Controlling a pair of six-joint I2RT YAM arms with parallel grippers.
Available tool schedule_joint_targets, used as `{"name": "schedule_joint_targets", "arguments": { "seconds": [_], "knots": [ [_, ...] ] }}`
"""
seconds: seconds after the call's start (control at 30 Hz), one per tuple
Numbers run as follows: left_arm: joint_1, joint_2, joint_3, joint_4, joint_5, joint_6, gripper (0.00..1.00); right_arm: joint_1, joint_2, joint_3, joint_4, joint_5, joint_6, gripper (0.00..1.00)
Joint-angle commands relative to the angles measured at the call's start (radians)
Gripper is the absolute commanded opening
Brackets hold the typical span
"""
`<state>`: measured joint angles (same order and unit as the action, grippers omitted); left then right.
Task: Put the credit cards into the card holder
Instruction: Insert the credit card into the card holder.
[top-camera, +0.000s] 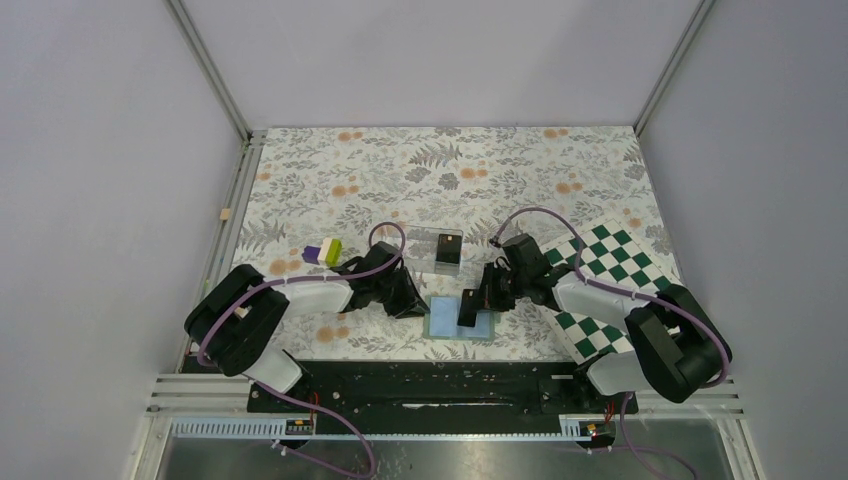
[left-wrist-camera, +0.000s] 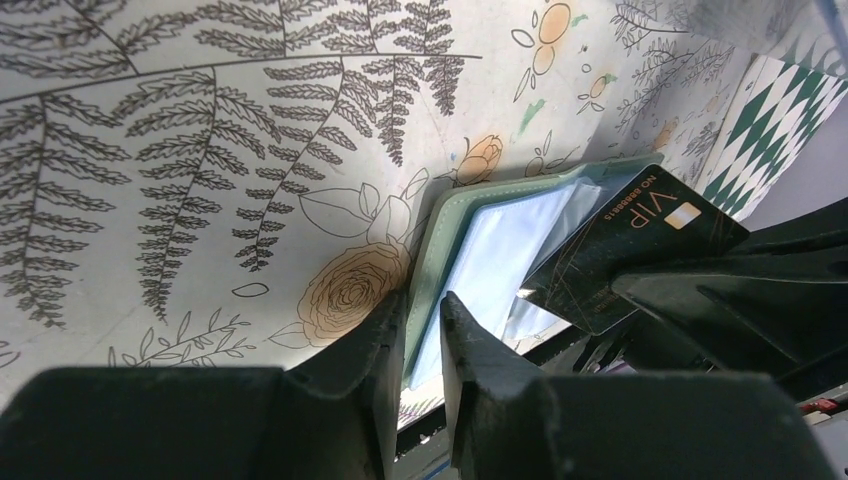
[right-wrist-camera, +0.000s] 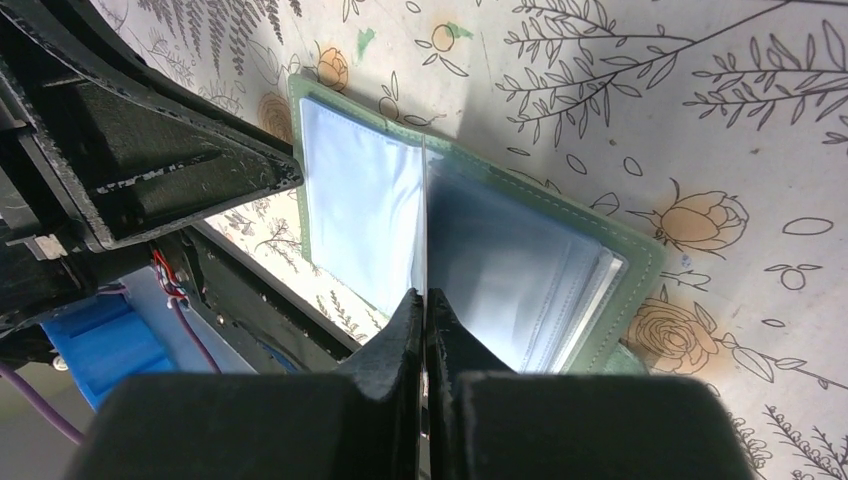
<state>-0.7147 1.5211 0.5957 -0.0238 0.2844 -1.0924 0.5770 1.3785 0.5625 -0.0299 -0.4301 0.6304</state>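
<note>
The sage-green card holder (right-wrist-camera: 640, 262) is lying open and flat on the fern-and-rose printed counter (top-camera: 400, 170), near its front edge between the two arms, showing a stitched rim and glossy pale blue-grey pockets. The right tool (right-wrist-camera: 424, 312) is clenching a thin black credit card (left-wrist-camera: 630, 250), holding it on edge over the middle of the open holder; from the right wrist the card is showing only as a fine straight line, while the left wrist view is showing its flat face (faint gold tracery, "VIP" lettering and a small pale rectangle). Whether its lower edge is touching a pocket cannot be told. The left tool (left-wrist-camera: 425, 340) is straddling the holder's left edge, its blunt black fingers (left-wrist-camera: 370, 350) standing narrowly either side of the green cover; whether they are pinching it firmly cannot be told. Just beyond the holder, a clear acrylic box (top-camera: 425, 243) is standing with a second credit card (top-camera: 449, 250) inside. A green-and-white chequered board (top-camera: 610, 260) is lying under the right arm, and a small purple, white and green block (top-camera: 324, 252) is sitting near the left arm.
</note>
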Motion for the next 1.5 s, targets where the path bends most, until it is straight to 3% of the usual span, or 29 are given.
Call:
{"name": "schedule_joint_targets", "arguments": {
  "seconds": [0.0, 0.3, 0.73, 1.47],
  "knots": [
    [-0.008, 0.049, -0.015, -0.074, -0.060, 0.018, 0.20, 0.007, -0.012, -0.029, 0.055, -0.020, 0.018, 0.00],
    [-0.017, 0.068, -0.020, -0.062, -0.051, 0.016, 0.15, 0.005, -0.020, -0.074, 0.153, -0.061, 0.070, 0.00],
    [-0.018, 0.083, -0.020, -0.063, -0.049, 0.011, 0.00, -0.031, -0.015, -0.113, 0.218, -0.095, 0.095, 0.00],
    [-0.031, 0.029, -0.066, -0.034, -0.029, -0.045, 0.00, -0.045, 0.112, -0.207, 0.413, -0.158, 0.304, 0.00]
  ]
}}
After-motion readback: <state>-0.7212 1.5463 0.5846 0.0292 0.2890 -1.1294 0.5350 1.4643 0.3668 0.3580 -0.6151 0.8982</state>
